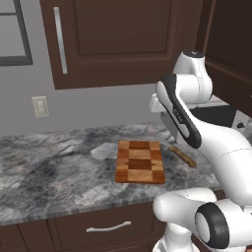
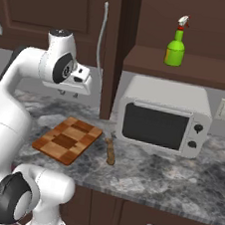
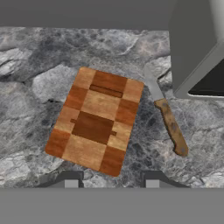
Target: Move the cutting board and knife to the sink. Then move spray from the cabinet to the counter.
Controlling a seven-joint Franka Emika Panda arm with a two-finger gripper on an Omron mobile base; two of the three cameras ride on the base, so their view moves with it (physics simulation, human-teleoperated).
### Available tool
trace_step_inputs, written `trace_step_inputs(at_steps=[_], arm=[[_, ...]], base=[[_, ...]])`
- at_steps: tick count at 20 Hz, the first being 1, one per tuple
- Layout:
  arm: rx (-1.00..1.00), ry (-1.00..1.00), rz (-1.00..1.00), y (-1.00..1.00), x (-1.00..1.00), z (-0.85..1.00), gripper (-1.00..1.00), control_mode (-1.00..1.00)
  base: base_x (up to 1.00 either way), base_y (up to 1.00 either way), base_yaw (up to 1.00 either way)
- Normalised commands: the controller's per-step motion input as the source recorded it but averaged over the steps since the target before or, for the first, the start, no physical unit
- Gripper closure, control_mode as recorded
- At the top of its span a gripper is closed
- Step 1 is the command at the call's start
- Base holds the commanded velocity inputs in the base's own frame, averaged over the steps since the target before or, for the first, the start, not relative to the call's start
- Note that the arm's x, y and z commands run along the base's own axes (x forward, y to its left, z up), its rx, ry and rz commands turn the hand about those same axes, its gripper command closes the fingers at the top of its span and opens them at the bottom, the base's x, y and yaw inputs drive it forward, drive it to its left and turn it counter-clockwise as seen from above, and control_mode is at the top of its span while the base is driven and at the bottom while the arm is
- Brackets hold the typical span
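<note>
Checkered wood marks the cutting board [image 1: 140, 161], which lies flat on the counter [image 1: 54, 172] near its front edge. Just right of the board, apart from it, lies the knife [image 1: 183, 156], its brown handle toward the near side and its grey blade pointing to the back wall. Right of the knife stands a white microwave [image 2: 162, 120]. On a shelf above the microwave the spray [image 2: 176, 46] stands upright in the open part of the cabinet [image 2: 145, 33], whose long silver handle [image 2: 101, 37] hangs to the left. The gripper [image 3: 111, 178] hangs above the board, touching nothing; its two fingertips [image 3: 70, 178] stand apart with nothing between them, so the claw is parted and empty.
</note>
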Motion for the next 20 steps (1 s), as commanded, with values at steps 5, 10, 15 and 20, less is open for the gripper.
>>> trace_step_inputs(at_steps=[5,10,15,20], arm=[[0.00,0.00,-0.03,-0.10,-0.08,-0.01,-1.00,-1.00],[0.00,0.00,0.00,0.00,0.00,0.00,-1.00,-1.00],[0.00,0.00,0.00,0.03,0.00,-0.08,-1.00,-1.00],[0.00,0.00,0.00,0.30,0.00,-0.39,-1.00,-1.00]], base=[[0.00,0.00,0.00],[0.00,0.00,0.00],[0.00,0.00,0.00],[0.00,0.00,0.00]])
